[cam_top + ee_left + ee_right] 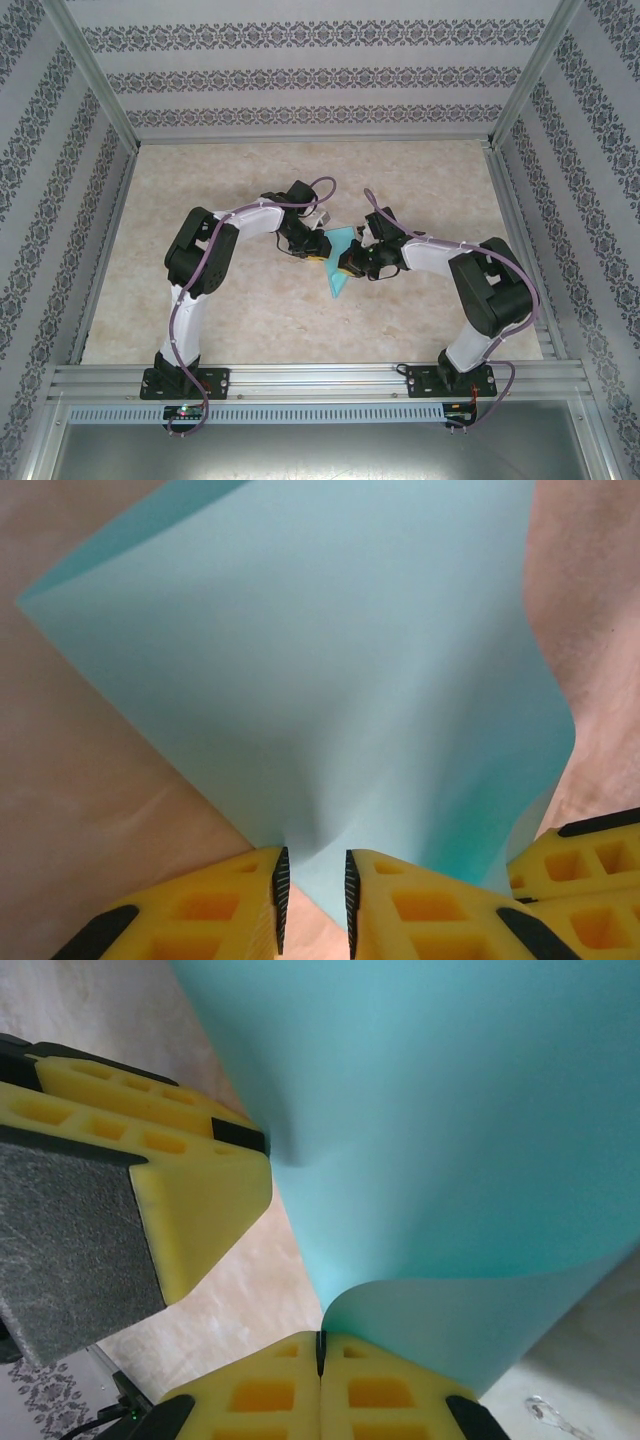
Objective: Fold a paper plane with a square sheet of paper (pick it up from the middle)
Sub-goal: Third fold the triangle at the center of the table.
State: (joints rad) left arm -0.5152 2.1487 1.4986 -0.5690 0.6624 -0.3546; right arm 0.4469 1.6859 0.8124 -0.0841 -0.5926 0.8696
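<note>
"Left wrist view, starting at the jaws: what do you see?"

"The left gripper [315,854] has its 2 jaws a little apart, with black pads [281,890] facing each other across a narrow gap. An edge of the turquoise paper [320,680] sits in that gap and dimples just above it. I cannot tell whether the pads actually hold it."

"And the other side?"

"In the right wrist view, the right gripper [321,1340] has its 2 jaws pressed together on a curled edge of the same paper (the sheet rolls up out of the seam). Further along that edge, the tip of the left gripper's yellow fingers [200,1175] meets the paper at a dimple."

"Count it all for me."

"1 paper, turquoise on every face that shows. 2 grippers, 4 fingers, and 2 arms: the left arm [200,260] and the right arm [490,290]. From the top camera, the paper is a pointed shape between the 2 grippers. It is near the middle of the table [250,320], with its tip toward the arms' bases."
</note>
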